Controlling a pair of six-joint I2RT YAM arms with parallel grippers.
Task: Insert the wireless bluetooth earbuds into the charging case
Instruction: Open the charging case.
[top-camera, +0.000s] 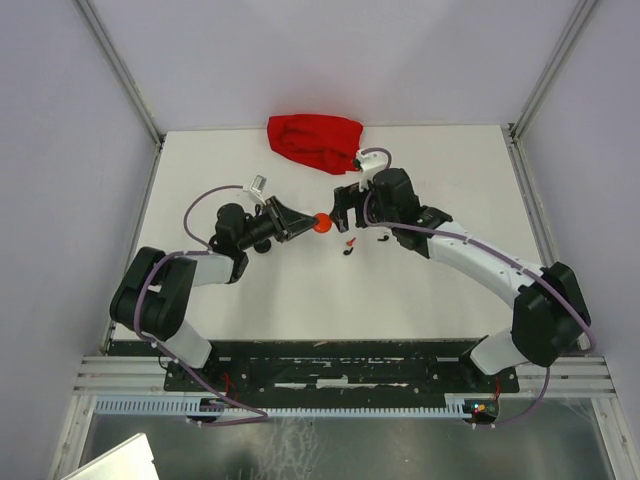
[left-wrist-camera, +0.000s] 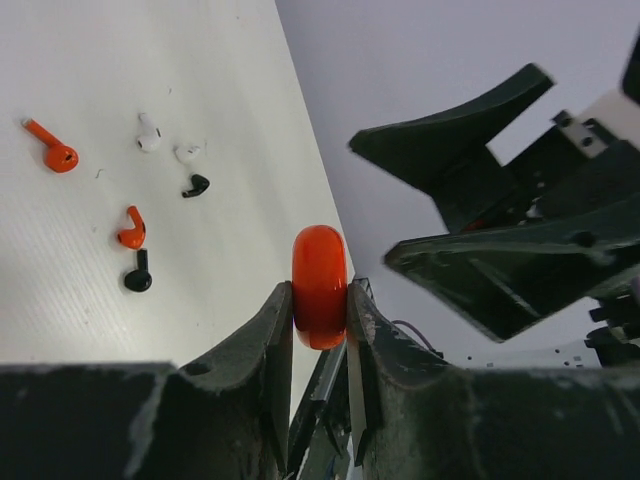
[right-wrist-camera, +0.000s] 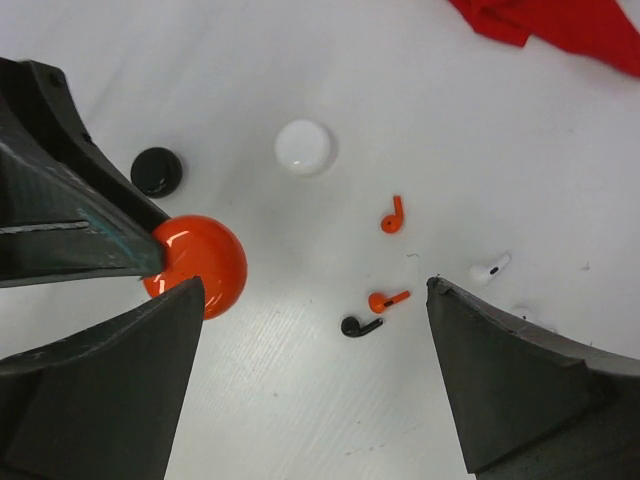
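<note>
From above, the left gripper (top-camera: 311, 222) is clamped on the orange charging case (top-camera: 321, 223) near the middle of the table (top-camera: 250, 290). The right gripper (top-camera: 352, 210) hangs just at its 2 o'clock. The earbuds (top-camera: 349, 247) lie scattered at the case's 5 o'clock, and a red cloth (top-camera: 315, 142) sits at 12.

The left wrist view shows the case pinched edge-on between both fingers, lifted off the surface. I see no seam or gap, so it looks closed.

In the right wrist view the jaws stand wide apart with nothing between them. The case is at 9 o'clock, and an orange earbud (right-wrist-camera: 388, 299) and a black earbud (right-wrist-camera: 360, 326) are just past centre. A white case (right-wrist-camera: 304, 147) and a black case (right-wrist-camera: 157, 170) lie at 12 and 10.

The step appears to be getting the lid open. To do it well, the left grip should hold firm. The right fingers should take only the exposed half of the case, not the left fingertips.
</note>
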